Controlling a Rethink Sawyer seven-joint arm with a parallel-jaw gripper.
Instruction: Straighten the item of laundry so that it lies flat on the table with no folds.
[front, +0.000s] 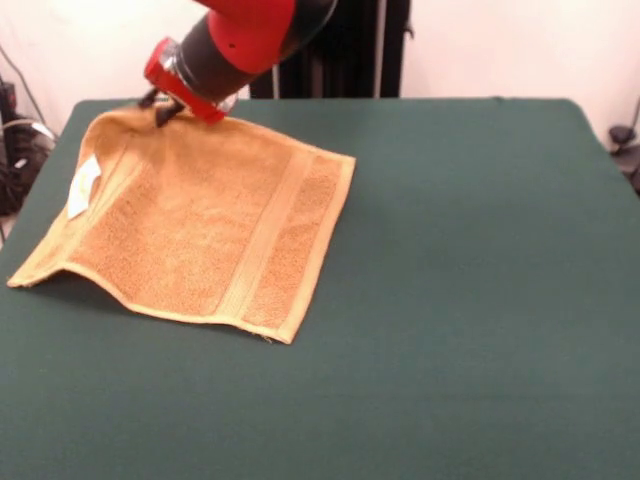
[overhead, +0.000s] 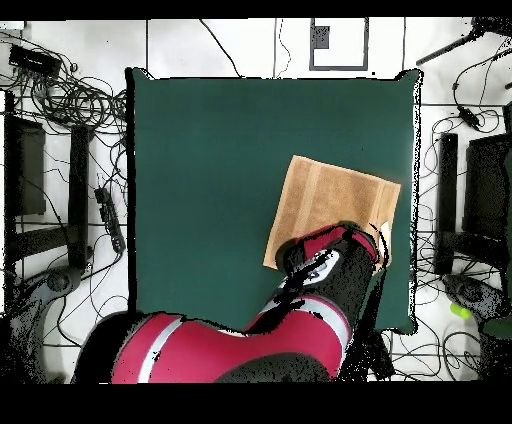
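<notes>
The orange-tan towel (front: 200, 225) lies spread on the left part of the green table (front: 480, 250). Woven bands run along two sides, and a white tag (front: 83, 186) sits near its left edge. My gripper (front: 160, 106) is at the towel's far left corner, shut on that corner. The towel's left side rides slightly off the table, with a shadow under the near left corner. In the overhead view the arm covers part of the towel (overhead: 330, 195), and the gripper (overhead: 380, 243) is at the towel's corner near the table's (overhead: 220, 150) right edge.
The towel's left corner reaches close to the table's left edge in the front view. Cables (overhead: 70, 95) and black stands (overhead: 445, 200) lie on the floor around the table. My red and black arm (overhead: 300, 310) reaches over the table's robot-side edge.
</notes>
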